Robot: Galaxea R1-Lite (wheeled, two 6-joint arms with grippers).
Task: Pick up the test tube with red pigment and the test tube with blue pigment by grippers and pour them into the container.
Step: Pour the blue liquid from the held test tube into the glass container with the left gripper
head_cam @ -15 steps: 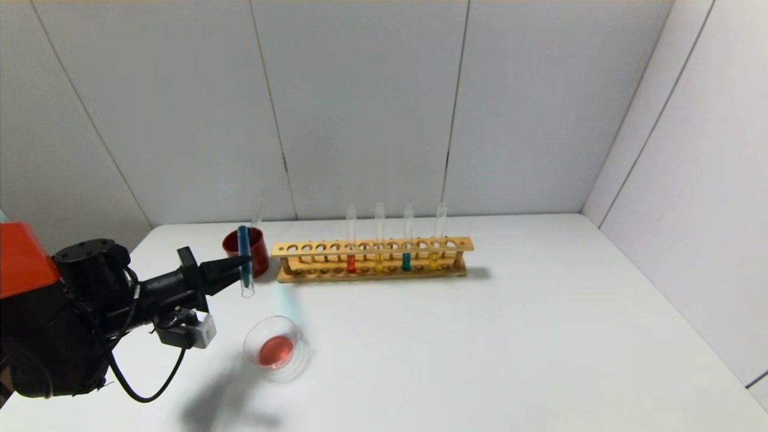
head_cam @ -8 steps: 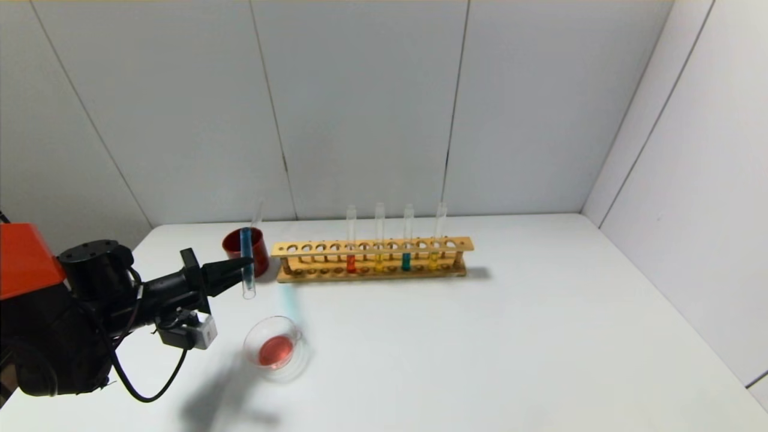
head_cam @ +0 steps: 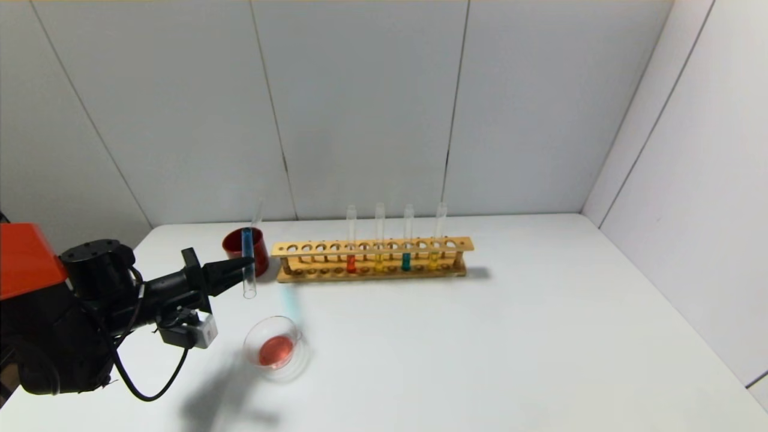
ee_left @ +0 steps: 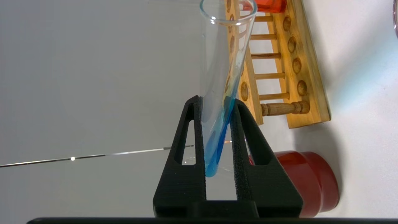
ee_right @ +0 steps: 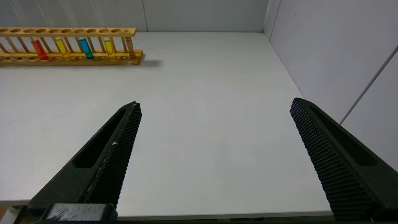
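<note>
The test tube with blue pigment (head_cam: 247, 263) sits clamped in my left gripper (head_cam: 243, 263), held nearly level with its open mouth toward the front and the blue liquid spread along the glass inside. From the left wrist camera I see the tube (ee_left: 222, 93) pinched between both black fingers (ee_left: 248, 137), blue pooled at the rounded end. The container (head_cam: 273, 347) lies on the white table (head_cam: 540, 336) at about 5 o'clock from the tube's mouth, apart from it, with red liquid already in its bottom. Directly behind the held tube, at 12 o'clock, stands the dark red cup (head_cam: 258, 249), with a clear empty tube leaning in it. At 3 o'clock from the cup runs the wooden rack (head_cam: 372, 259), close beside it, holding four upright tubes: red, yellow, blue, yellow. Nothing lies between the tube and the dish. My right gripper (ee_right: 214, 149) hangs spread wide over the table's near right side, grasping nothing, well away from the rack (ee_right: 68, 46).
</note>
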